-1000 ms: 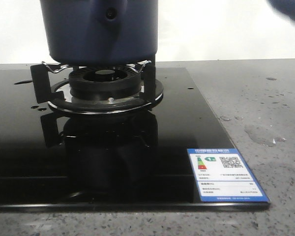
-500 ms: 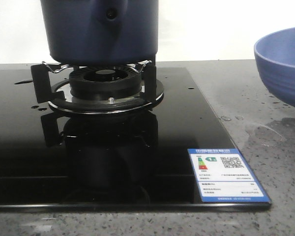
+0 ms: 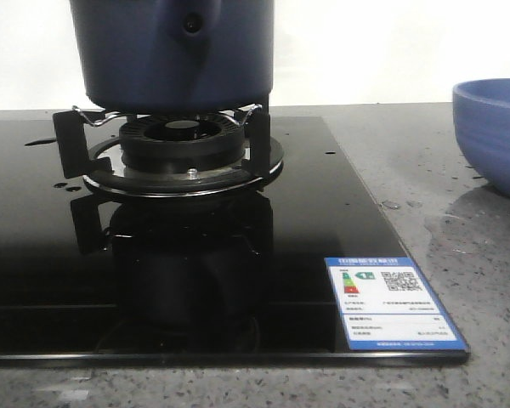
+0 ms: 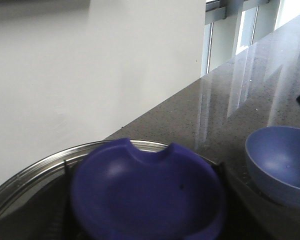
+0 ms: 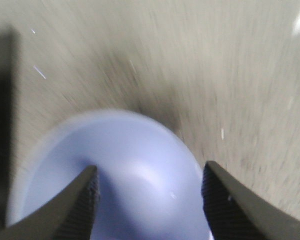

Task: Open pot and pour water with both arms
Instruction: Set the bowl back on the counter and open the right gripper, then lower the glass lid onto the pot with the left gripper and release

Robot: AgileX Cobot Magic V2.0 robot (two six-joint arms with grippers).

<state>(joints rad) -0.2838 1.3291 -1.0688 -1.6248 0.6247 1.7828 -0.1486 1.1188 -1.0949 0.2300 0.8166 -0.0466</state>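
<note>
— Navy pot (image 3: 172,53) sits on the burner stand (image 3: 183,149) in the middle of the black glass hob (image 3: 340,212). Where are my arms against that?

— Off to the burner's right, on the grey stone counter (image 3: 459,280), is the lighter blue bowl (image 3: 495,134). My right gripper (image 5: 149,187) hangs directly above it, fingers (image 5: 80,205) spread wide with nothing between them, the bowl's hollow showing through the gap. So that arm is well apart from the pot.

— And the left?

— Its wrist camera looks down on a dark blue knob; I take it for the handle of the steel-rimmed lid, though it is blurred. The fingers themselves are dark blurs on both sides of it, so I cannot tell whether the left gripper is closed on anything.

— What worries you?

— Water (image 3: 455,234). Puddles and drops lie on the counter between burner and bowl. Wet surfaces could let the bowl skid if I close on its wall off-centre, and wet pads could slip. Also, the pot only rests on wire supports; a sideways nudge from the left arm might tip it off the stand.
</note>
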